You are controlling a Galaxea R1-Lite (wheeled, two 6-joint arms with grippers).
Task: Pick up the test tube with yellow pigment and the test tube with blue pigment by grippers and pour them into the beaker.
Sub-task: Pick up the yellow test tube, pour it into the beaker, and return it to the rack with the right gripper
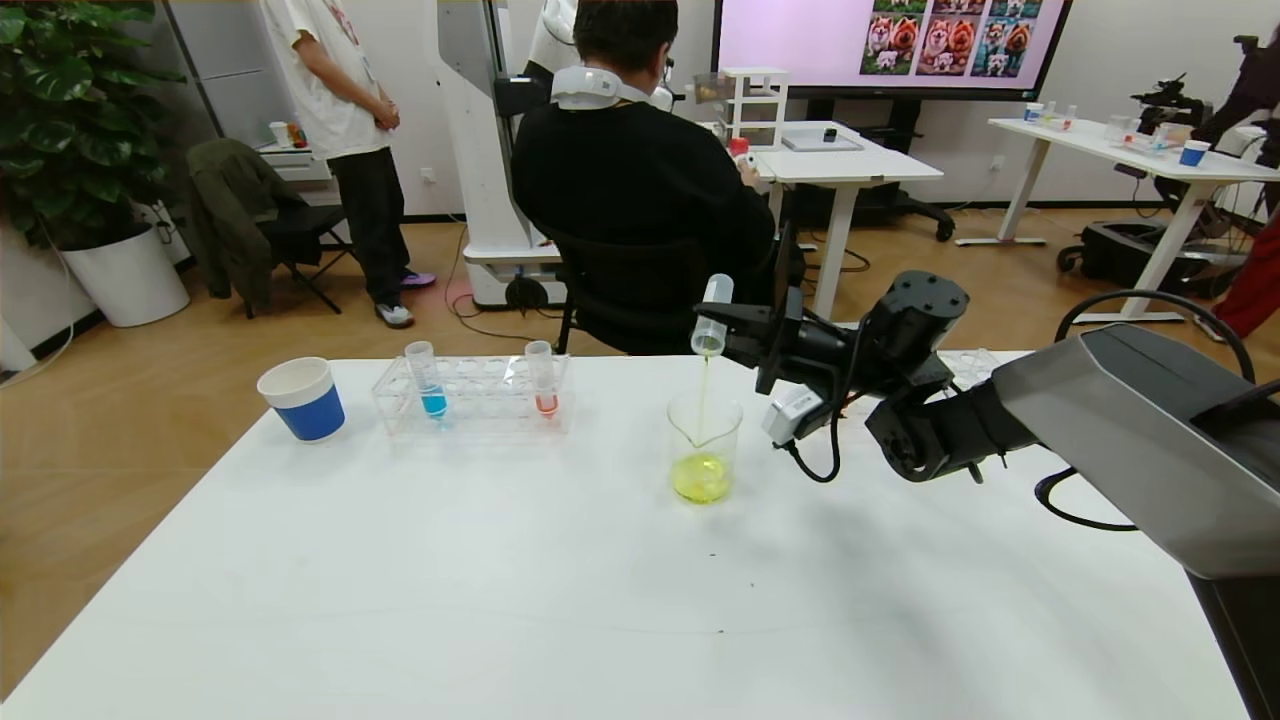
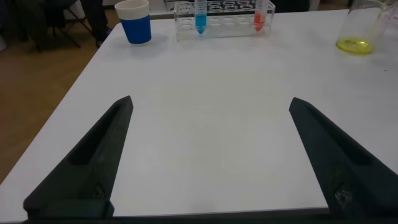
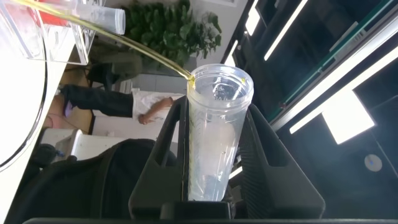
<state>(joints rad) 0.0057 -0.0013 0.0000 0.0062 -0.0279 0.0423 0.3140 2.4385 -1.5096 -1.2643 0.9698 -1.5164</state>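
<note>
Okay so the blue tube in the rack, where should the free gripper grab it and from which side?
Probably the bare upper part of the test tube with blue pigment, above the rack. It stands upright with only that part clear, so come in level from the table's near side and lift straight up. The left gripper is open, low over the table.

An open office-lab: white desks [image 1: 850,165], wall screen [image 1: 890,40], potted plant [image 1: 70,110], wooden floor [image 1: 120,400].

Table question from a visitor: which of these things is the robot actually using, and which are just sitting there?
In use or up next:
- yellow tube, held upturned by the right end effector, pouring
- beaker, catching yellow liquid
- blue tube, waiting in the rack
- left end effector, open over bare table

Lying about:
- orange tube
- paper cup
</note>
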